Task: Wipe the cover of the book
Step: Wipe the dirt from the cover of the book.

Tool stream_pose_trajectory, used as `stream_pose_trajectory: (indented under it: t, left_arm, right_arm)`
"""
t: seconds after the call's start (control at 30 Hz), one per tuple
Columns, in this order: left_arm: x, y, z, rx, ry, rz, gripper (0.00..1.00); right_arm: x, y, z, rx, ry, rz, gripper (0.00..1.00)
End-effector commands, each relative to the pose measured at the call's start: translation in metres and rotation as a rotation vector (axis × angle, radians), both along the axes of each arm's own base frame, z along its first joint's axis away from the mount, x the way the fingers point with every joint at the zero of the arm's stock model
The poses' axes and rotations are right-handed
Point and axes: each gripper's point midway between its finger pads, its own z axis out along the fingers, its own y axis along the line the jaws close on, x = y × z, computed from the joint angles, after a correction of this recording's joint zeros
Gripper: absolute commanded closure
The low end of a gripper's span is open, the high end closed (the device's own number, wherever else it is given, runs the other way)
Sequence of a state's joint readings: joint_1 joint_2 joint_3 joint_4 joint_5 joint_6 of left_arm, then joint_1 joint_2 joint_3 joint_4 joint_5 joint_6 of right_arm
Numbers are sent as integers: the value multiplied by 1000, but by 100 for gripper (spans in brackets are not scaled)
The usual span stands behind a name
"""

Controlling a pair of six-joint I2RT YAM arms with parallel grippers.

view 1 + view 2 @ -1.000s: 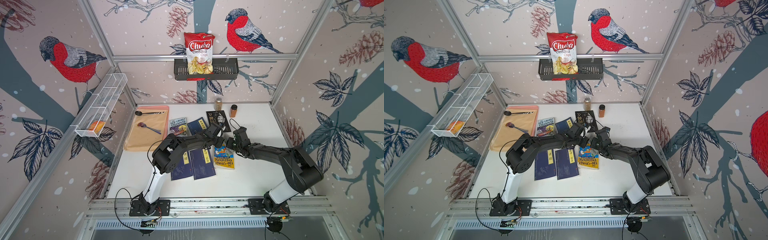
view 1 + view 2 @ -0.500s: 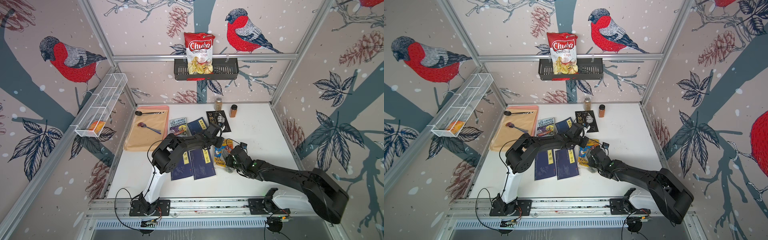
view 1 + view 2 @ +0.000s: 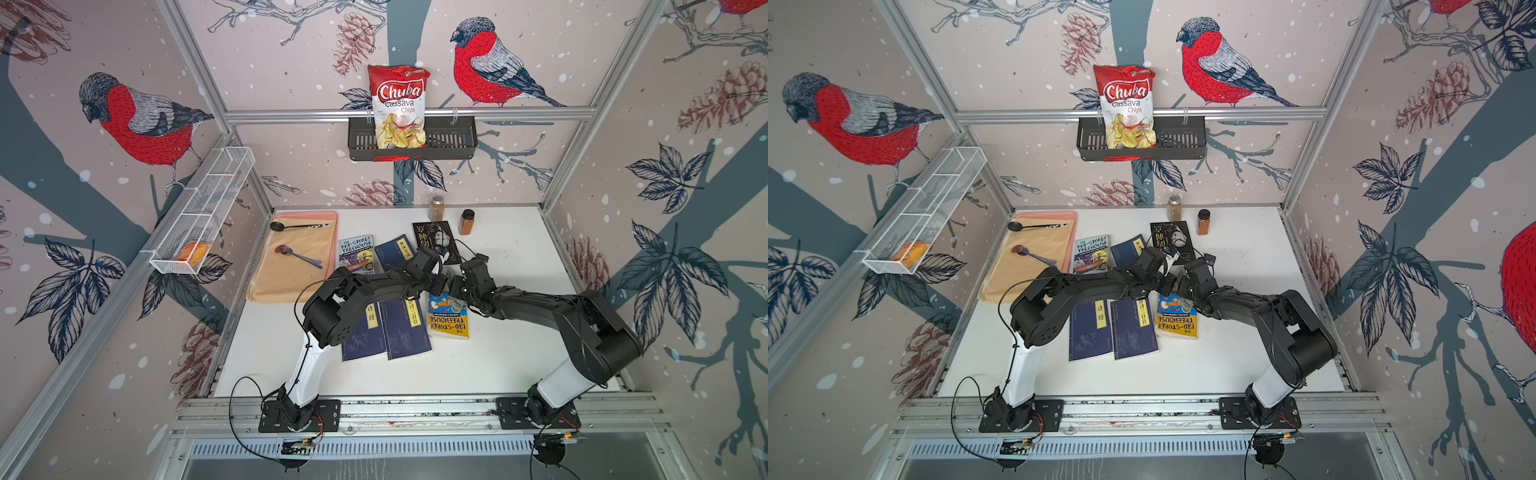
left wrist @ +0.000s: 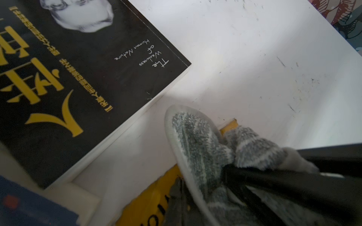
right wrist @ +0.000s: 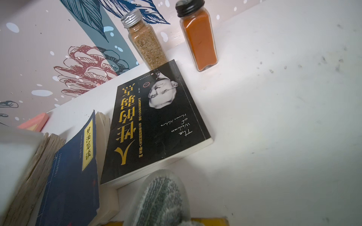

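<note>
The left arm (image 3: 374, 291) folds at the elbow and reaches toward 3 o'clock. The left gripper (image 3: 441, 283) is closed over the far end of the yellow book (image 3: 449, 322), titled "130-Storey Treehouse", which lies just 4 o'clock of centre on the table (image 3: 519, 249). The right arm (image 3: 540, 303) reaches toward 9 o'clock, its right gripper (image 3: 457, 289) pinching a grey cloth (image 4: 197, 148) there. The black book (image 5: 156, 121) reads "The Weakness of Human Nature".

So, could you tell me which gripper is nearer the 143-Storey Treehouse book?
Left, narrowly: the left gripper hangs right of the 143-Storey Treehouse book, the right gripper just beyond it.
</note>
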State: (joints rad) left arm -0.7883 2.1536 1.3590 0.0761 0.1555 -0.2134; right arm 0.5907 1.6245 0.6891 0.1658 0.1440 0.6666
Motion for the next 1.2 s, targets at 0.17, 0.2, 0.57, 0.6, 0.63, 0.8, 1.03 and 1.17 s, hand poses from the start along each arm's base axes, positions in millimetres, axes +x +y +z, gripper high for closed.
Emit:
stream_pose_trajectory:
  t: [0.17,0.2,0.57,0.6,0.63,0.8,1.03,1.17]
  left_arm:
    - [-54,53,-66,258,276,5,100]
    - [-54,53,-65,254,274,6,100]
    - [-53,49,-38,208,243,-4,100]
    - [-53,49,-36,202,243,-4,100]
    - [-53,48,-34,197,241,-6,100]
    - [-51,49,-28,185,236,4,100]
    - [-35,60,-27,208,224,26,100]
    - [-30,73,-35,222,236,44,100]
  right_arm:
    - [-140,-14,-48,-103,335,100,96]
    - [-145,-15,-48,-90,336,98,96]
    - [-80,-23,-52,-36,271,55,97]
    - [-73,-23,-53,-37,265,53,97]
    - [-67,-24,-54,-43,263,51,97]
    - [-72,-16,-57,-51,279,97,97]
    - [-108,-19,-51,-88,290,148,97]
    - [-123,-13,-35,-107,273,193,96]
